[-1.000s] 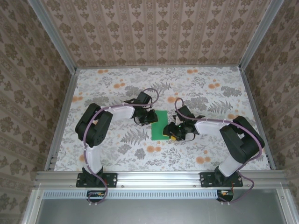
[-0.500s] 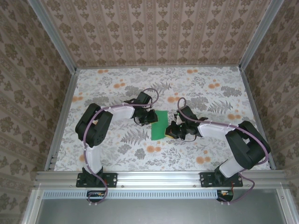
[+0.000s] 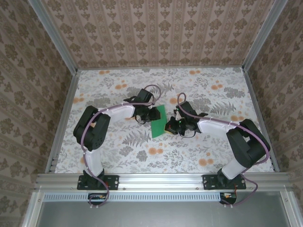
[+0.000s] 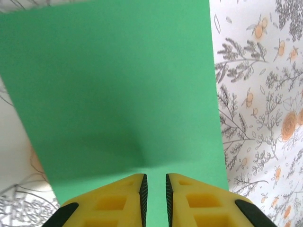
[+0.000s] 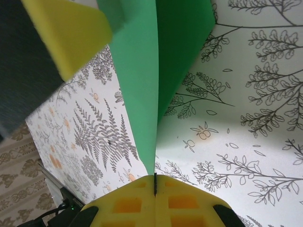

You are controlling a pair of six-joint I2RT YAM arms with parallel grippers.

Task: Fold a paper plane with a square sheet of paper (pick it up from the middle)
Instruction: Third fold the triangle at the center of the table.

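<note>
Now only the right arm holds the square sheet of paper (image 3: 158,122), mid-table, just left of centre. The left gripper (image 3: 154,115) is on its far-left edge: pads (image 4: 143,185) stand a narrow slit apart with green paper running beneath, so it is not clamped on the sheet. The right gripper (image 3: 171,126) is on the near-right edge, jaws pressed fully together with the sheet's edge nipped at the tips; a second ago those jaws stood partly apart beside the paper. The sheet then looked a broad flat rectangle on the flowered table (image 3: 203,90); it now looks narrower and slanted, its far end shifted farther away. From the right wrist, the paper bows upward off the cloth, with shadow beneath it.
</note>
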